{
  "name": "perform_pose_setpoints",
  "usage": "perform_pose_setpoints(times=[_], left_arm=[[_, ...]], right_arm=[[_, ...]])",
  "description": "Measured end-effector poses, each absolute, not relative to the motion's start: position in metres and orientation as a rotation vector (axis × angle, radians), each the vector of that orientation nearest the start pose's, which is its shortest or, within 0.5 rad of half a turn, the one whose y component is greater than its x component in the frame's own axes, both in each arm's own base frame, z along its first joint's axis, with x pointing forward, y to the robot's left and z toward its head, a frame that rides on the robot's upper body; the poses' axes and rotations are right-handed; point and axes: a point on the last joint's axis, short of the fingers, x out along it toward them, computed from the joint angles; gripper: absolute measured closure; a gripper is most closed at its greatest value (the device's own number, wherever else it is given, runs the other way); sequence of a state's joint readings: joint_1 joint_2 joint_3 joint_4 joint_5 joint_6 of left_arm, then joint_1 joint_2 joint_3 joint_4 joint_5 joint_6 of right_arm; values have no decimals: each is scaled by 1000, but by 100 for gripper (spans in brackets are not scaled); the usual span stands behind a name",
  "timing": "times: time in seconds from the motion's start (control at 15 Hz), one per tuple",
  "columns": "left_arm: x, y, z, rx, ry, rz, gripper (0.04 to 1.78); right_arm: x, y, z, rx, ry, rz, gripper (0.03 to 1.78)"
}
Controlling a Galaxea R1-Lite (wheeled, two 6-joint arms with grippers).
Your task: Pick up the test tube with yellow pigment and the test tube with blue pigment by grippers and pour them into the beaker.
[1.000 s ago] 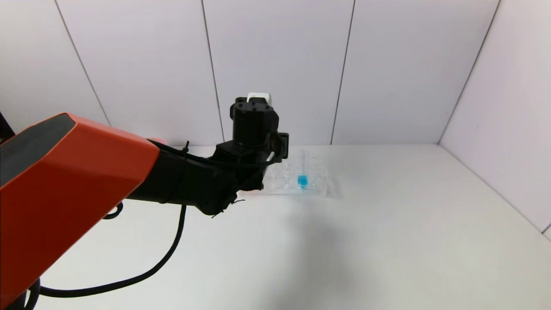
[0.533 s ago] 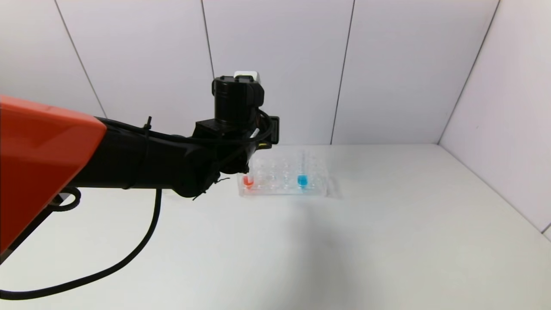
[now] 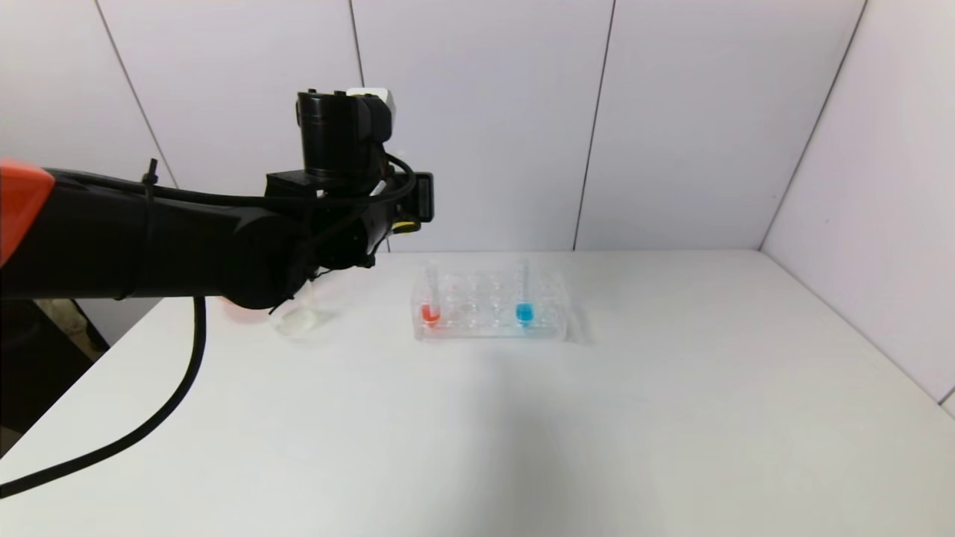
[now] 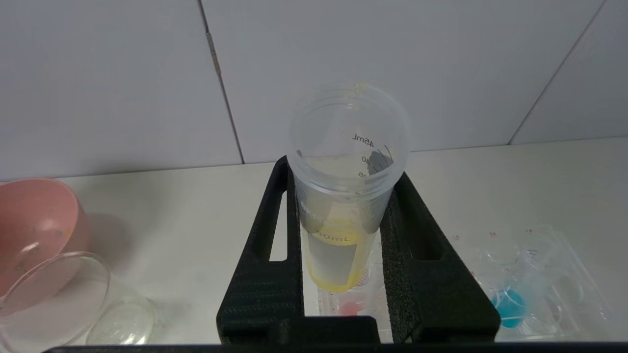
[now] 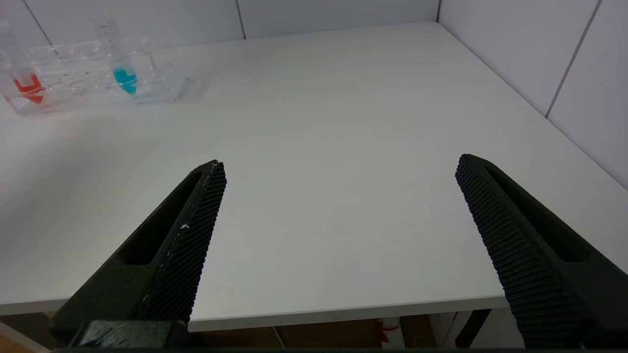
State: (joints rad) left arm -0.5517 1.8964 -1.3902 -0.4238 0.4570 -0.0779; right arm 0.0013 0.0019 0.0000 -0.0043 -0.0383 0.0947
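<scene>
My left gripper (image 4: 343, 171) is shut on the test tube with yellow pigment (image 4: 338, 245), an upright clear tube with yellow liquid at its tip. It hangs above the table, left of the rack and near the beaker (image 3: 298, 319). In the head view the left arm (image 3: 328, 224) hides most of its fingers and of the tube. The test tube with blue pigment (image 3: 524, 298) stands in the clear rack (image 3: 489, 330). My right gripper (image 5: 341, 164) is open and empty over the table's near edge.
A tube with red-orange liquid (image 3: 430, 302) stands at the rack's left end. A pink bowl (image 4: 34, 220) sits just behind the beaker (image 4: 54, 294). White walls close the back and the right side. A black cable (image 3: 149, 432) hangs from the left arm.
My left arm has risen and swung left, away from the rack, with the yellow tube in its grip. The red-orange tube and the beaker have come into view.
</scene>
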Motion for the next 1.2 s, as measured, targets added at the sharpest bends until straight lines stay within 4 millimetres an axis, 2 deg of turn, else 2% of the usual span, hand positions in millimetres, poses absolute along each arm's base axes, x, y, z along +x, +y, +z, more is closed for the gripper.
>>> perform_pose_setpoints(times=[0.6,1.2], left_arm=[[321,-129,257,35,107,-22,135],[301,-63,256,21,128,35,135]], right_arm=[[-23,-1,76,95,-4,-37,10],[-23,-1,76,95,-4,-37,10]])
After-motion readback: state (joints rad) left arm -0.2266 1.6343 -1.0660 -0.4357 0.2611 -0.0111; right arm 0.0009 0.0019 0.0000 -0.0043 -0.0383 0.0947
